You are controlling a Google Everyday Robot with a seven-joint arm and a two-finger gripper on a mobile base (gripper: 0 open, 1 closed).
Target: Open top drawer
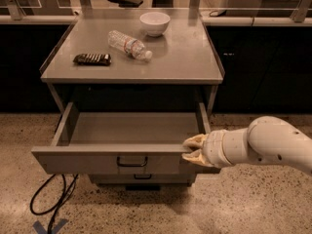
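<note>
1. While your gripper (191,149) is letting go of the right end of the top drawer (97,161) front rim, not its handle (132,162), you were probably using the nearest edge.
2. That drawer is sitting pulled well out from under the cabinet top (185,62).
3. Farther back, a bottle (128,45) and bowl (154,23) are resting there.

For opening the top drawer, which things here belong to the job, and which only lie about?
Job: top drawer, pulled out; gripper, at its front's right end.
Lying about: bowl, plastic bottle, dark flat object on the cabinet top; cable on the floor.
</note>
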